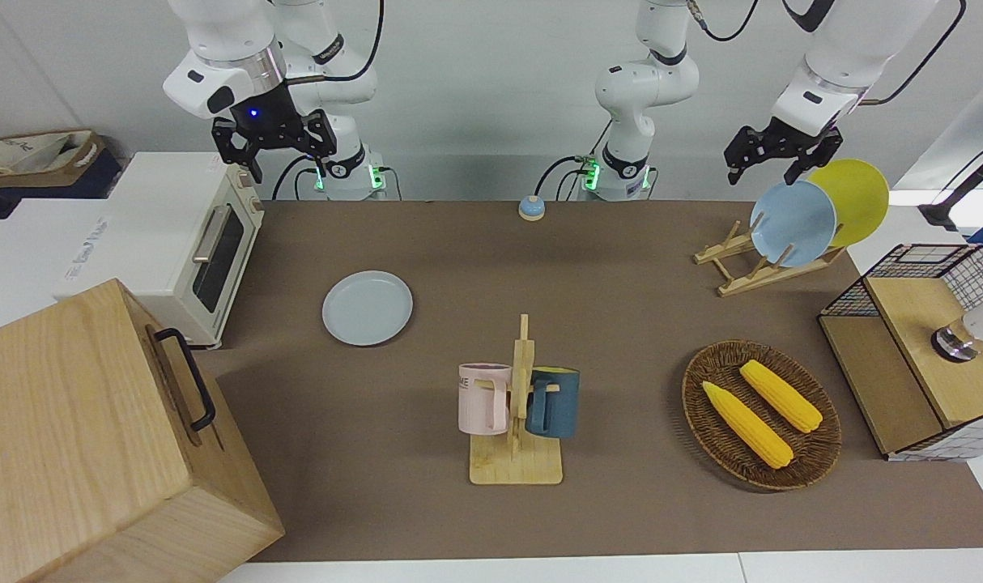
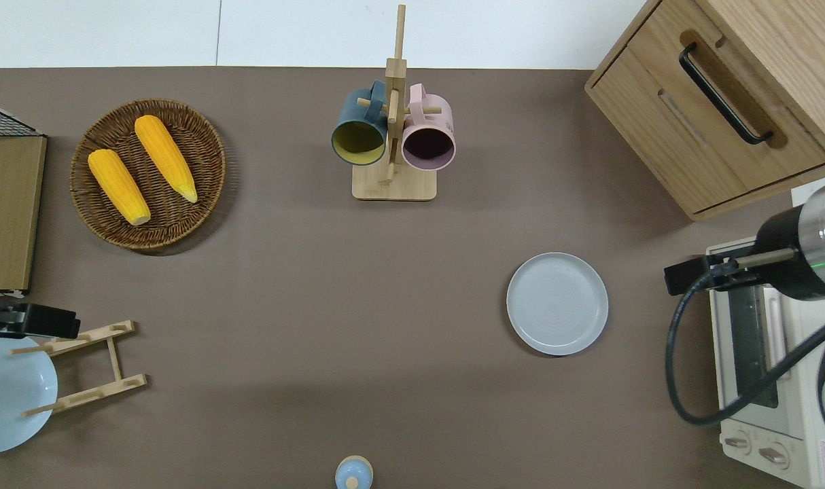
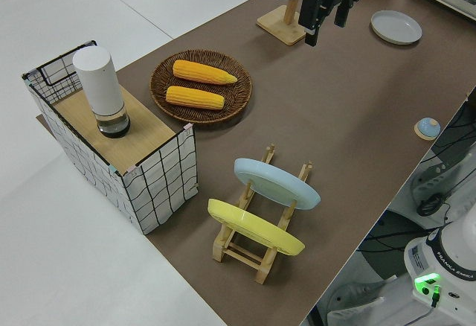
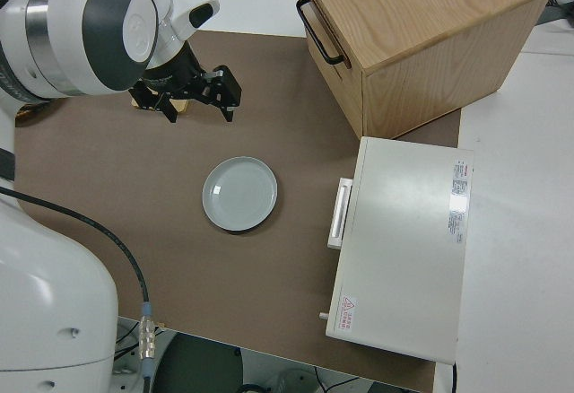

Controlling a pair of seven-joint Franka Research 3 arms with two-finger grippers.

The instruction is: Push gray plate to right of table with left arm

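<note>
The gray plate (image 1: 368,308) (image 2: 557,303) (image 3: 396,27) (image 4: 239,194) lies flat on the brown table (image 1: 621,308), toward the right arm's end, next to the toaster oven. My left gripper (image 1: 763,166) (image 2: 25,319) (image 3: 325,24) hangs open and empty in the air over the wooden dish rack (image 1: 751,263) at the left arm's end, far from the gray plate. The right arm is parked, its gripper (image 1: 285,158) (image 4: 199,106) open and empty.
A white toaster oven (image 1: 176,243) and a wooden drawer cabinet (image 1: 95,437) stand at the right arm's end. A mug tree (image 1: 517,405) is mid-table. The corn basket (image 1: 760,414), a wire shelf (image 1: 921,348) and a sky-blue plate (image 1: 793,223) in the rack fill the left arm's end.
</note>
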